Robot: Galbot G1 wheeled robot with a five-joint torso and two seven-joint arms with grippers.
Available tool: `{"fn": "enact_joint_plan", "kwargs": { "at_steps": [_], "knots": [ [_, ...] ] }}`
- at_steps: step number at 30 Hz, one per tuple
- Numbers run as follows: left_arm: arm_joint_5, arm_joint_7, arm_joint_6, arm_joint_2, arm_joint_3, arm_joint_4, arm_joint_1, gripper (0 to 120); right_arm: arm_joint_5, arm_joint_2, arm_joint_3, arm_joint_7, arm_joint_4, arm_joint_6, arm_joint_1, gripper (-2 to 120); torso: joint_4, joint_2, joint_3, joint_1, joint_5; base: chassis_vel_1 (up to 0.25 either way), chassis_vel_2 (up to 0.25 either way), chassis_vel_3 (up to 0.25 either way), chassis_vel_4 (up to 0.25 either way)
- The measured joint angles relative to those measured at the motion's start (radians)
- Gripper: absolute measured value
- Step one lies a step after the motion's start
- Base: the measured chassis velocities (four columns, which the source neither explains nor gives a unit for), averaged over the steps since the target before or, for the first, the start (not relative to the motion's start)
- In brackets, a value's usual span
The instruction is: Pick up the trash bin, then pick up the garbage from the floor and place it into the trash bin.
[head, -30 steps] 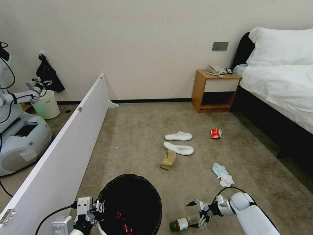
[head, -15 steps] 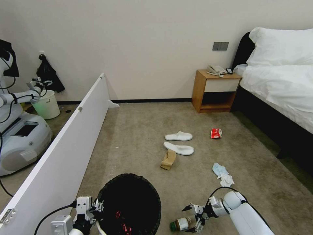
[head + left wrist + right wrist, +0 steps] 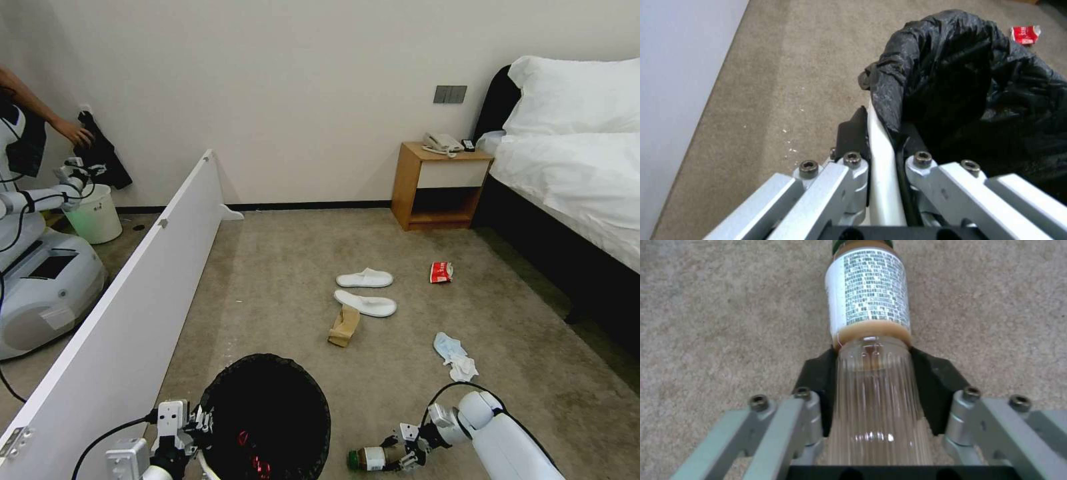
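The trash bin (image 3: 267,413) with its black liner hangs at the lower middle, and my left gripper (image 3: 193,427) is shut on its rim. In the left wrist view the gripper (image 3: 882,133) clamps the white rim under the black bag (image 3: 960,83). Something red (image 3: 253,453) lies inside the bin. My right gripper (image 3: 400,457) is closing on a small jar (image 3: 370,458) lying on the carpet; the right wrist view shows its fingers (image 3: 815,380) around the jar (image 3: 869,300). Farther off lie two white slippers (image 3: 365,279), a cardboard piece (image 3: 344,325), a mask (image 3: 455,353) and a red packet (image 3: 441,271).
A long white board (image 3: 133,300) runs along the left, with another robot (image 3: 40,287) and a plain white bucket (image 3: 97,213) behind it. A wooden nightstand (image 3: 443,187) and a bed (image 3: 580,173) stand at the right. Open carpet lies between.
My right gripper has dropped lower toward the floor and begun closing its open fingers on the jar. The left gripper and the bin have stayed where they were.
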Motion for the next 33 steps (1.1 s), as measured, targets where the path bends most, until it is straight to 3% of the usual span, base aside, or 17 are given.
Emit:
{"fn": "enact_joint_plan", "kwargs": {
  "at_steps": [7,11,12,13,15,16,17,18,21,22,24,25,27,31,33],
  "knots": [
    [0.002,0.000,0.000,0.001,0.004,0.000,-0.001,4,0.059,-0.020,0.023,0.017,0.005,0.020,-0.026,28,0.0000,0.000,0.000,0.000,0.0003,0.000,0.000,0.000,0.000],
    [0.003,0.000,0.000,0.004,0.009,0.004,-0.006,4,0.178,-0.041,0.060,0.037,0.022,0.029,-0.058,28,-0.0006,0.000,0.000,0.000,0.0004,0.000,0.000,0.000,0.000],
    [0.002,-0.001,0.000,0.008,0.010,0.004,-0.009,4,0.275,-0.053,0.082,0.043,0.035,0.034,-0.076,28,-0.0004,0.000,0.000,0.000,0.0001,0.000,0.000,0.000,0.000],
    [0.002,-0.001,0.000,0.008,0.010,0.004,-0.009,4,0.275,-0.053,0.082,0.043,0.035,0.034,-0.076,28,-0.0004,0.000,0.000,0.000,0.0001,0.000,0.000,0.000,0.000],
    [-0.004,-0.001,0.003,0.019,0.013,0.002,-0.017,4,0.590,-0.092,0.092,0.069,0.102,0.019,-0.132,28,0.0002,0.000,0.000,0.000,0.0004,0.000,0.000,0.000,0.000],
    [-0.004,-0.001,0.003,0.019,0.013,0.002,-0.017,4,0.590,-0.092,0.092,0.069,0.102,0.019,-0.132,28,0.0002,0.000,0.000,0.000,0.0004,0.000,0.000,0.000,0.000],
    [-0.005,-0.002,0.003,0.020,0.013,0.001,-0.019,4,0.673,-0.105,0.090,0.075,0.132,0.002,-0.152,28,0.0001,0.000,0.000,0.000,-0.0001,0.000,0.000,0.000,0.000],
    [-0.010,-0.002,0.005,0.026,0.017,-0.002,-0.024,4,0.848,-0.130,0.076,0.084,0.212,-0.034,-0.189,28,-0.0010,0.000,0.000,0.000,0.0003,0.000,0.000,0.000,0.000],
    [-0.011,-0.002,0.006,0.028,0.020,-0.004,-0.025,4,0.916,-0.140,0.067,0.085,0.253,-0.051,-0.202,28,-0.0006,0.000,0.000,0.000,0.0005,0.000,0.000,0.000,0.000],
    [-0.015,-0.002,0.006,0.031,0.027,-0.007,-0.026,4,1.041,-0.167,0.039,0.093,0.352,-0.089,-0.230,28,-0.0007,0.000,0.000,0.000,0.0000,0.000,0.000,0.000,0.000],
    [-0.018,-0.001,0.007,0.032,0.037,-0.011,-0.024,4,1.166,-0.190,-0.001,0.108,0.460,-0.119,-0.249,28,-0.0002,0.000,0.000,0.000,0.0000,0.000,0.000,0.000,0.000],
    [-0.018,-0.001,0.007,0.032,0.037,-0.011,-0.024,4,1.166,-0.190,-0.001,0.108,0.460,-0.119,-0.249,28,-0.0002,0.000,0.000,0.000,0.0000,0.000,0.000,0.000,0.000],
    [-0.019,-0.001,0.007,0.034,0.051,-0.016,-0.020,4,1.311,-0.218,-0.075,0.125,0.618,-0.151,-0.252,28,0.0002,0.000,0.000,0.000,-0.0006,0.000,0.000,0.000,0.000],
    [-0.022,-0.001,0.007,0.038,0.060,-0.021,-0.020,4,1.404,-0.211,-0.160,0.139,0.722,-0.164,-0.219,28,0.0001,0.000,0.000,0.000,0.0003,0.000,0.000,0.000,0.000],
    [-0.025,-0.001,0.010,0.045,0.073,-0.028,-0.020,4,1.451,-0.167,-0.264,0.113,0.779,-0.182,-0.154,28,0.0003,0.000,0.000,0.000,0.0001,0.000,0.000,0.000,0.000]
  ]
}}
